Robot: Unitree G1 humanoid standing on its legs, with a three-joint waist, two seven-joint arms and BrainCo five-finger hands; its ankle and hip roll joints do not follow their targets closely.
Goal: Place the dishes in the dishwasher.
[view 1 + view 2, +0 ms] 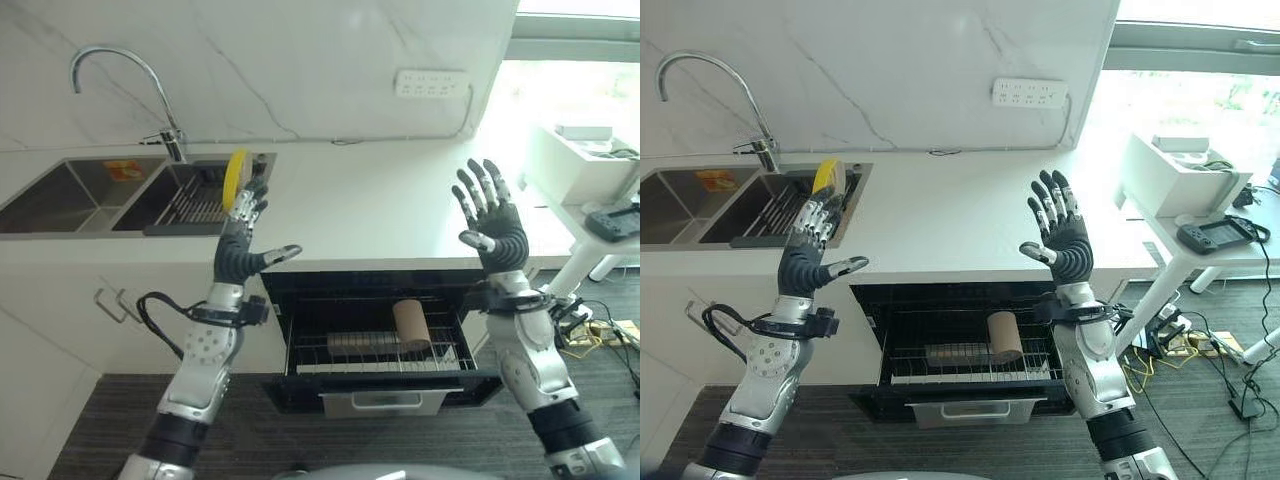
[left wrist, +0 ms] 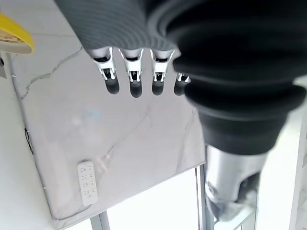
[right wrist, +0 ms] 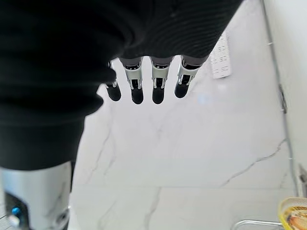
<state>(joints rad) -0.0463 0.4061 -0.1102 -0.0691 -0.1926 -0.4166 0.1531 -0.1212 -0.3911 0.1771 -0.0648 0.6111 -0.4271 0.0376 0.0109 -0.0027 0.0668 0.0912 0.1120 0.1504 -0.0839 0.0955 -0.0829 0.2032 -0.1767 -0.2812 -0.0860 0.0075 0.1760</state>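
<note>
We log both hands raised, palms up, holding nothing. The left hand (image 1: 243, 240) sits left of centre in the frame, fingers straight and spread, thumb out to the right. The right hand (image 1: 492, 222) sits right of centre, fingers fanned wide; its wrist view shows the fingertips (image 3: 137, 95) in a row against the marble wall, with nothing between them.

Just behind the left fingertips, in the upper left of the frame, a yellow plate (image 1: 234, 176) stands on edge in the drying rack (image 1: 190, 207) inside the right sink basin (image 1: 155, 195). The fingers do not touch it but merely sit before it. The tap (image 1: 115, 80) arches above. The white counter (image 1: 370, 215) runs between the hands.

At lower centre the dishwasher (image 1: 375, 345) stands open with its rack (image 1: 375, 355) pulled out. A brown cup (image 1: 411, 324) lies on its side there beside a low dark dish (image 1: 362, 343).

Judgement: the plate is yet to be moved, and the left hand is the nearer one.

Risks:
- The plate stands thin-edge up, so a grasp with spread fingers may slip or tip it flat into the rack wires.
- Lifting past the sink rim, the plate could knock the edge or the tap.
- Lowering into the rack, it could strike the cup, which may roll.
</note>
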